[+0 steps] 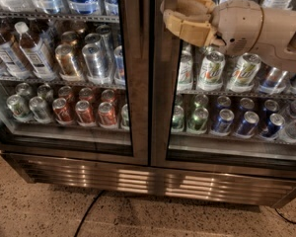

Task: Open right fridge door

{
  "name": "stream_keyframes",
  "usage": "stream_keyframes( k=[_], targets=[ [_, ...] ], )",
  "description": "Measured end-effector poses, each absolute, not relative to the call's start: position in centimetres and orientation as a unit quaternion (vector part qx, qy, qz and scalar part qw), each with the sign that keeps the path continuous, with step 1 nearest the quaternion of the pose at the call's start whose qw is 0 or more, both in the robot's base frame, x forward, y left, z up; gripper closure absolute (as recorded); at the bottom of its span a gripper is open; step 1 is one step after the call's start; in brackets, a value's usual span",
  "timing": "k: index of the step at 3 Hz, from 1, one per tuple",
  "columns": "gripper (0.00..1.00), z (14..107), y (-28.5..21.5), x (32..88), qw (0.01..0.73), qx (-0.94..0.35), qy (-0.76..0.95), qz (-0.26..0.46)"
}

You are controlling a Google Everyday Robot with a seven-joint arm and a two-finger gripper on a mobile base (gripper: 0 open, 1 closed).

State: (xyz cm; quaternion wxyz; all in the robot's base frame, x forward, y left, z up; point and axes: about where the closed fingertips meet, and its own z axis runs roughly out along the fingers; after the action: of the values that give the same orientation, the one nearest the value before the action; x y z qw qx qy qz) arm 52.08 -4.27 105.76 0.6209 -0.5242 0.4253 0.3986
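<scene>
The right fridge door (160, 107) fills the right half of the view, shut, its dark brushed-metal frame meeting the frame of the left door (135, 83) along a thin seam at the middle of the cabinet. Behind its glass, green-and-white cans (210, 70) stand on an upper shelf, and blue cans (246, 122) lie in a row on the shelf below, with a few green ones to their left. The gripper (168, 14) sits high up against this door, at the inner upright of its frame, reaching in from the right. Its two tan fingers (187, 31) are closed together. The tips seem to lie on or just over the metal upright, though contact cannot be made out for certain. The pale, rounded arm (266, 28) runs off to the right edge, crossing in front of the upper glass. Behind the left door, red and copper cans (84, 111) lie on the lower shelf, with white-capped bottles (34, 51) above them at the far left. Below both doors runs a slatted metal grille (148, 179) catching bright bands of light. Under that is a speckled floor (34, 206), where a black cable (89, 214) trails out from beneath the cabinet.
</scene>
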Motion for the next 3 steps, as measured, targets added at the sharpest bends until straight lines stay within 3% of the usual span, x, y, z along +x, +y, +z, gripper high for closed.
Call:
stream_keyframes(
  k=[3],
  targets=[
    [1.0, 105.39, -4.52, 51.98, 0.622, -0.522, 0.425, 0.399]
  ],
)
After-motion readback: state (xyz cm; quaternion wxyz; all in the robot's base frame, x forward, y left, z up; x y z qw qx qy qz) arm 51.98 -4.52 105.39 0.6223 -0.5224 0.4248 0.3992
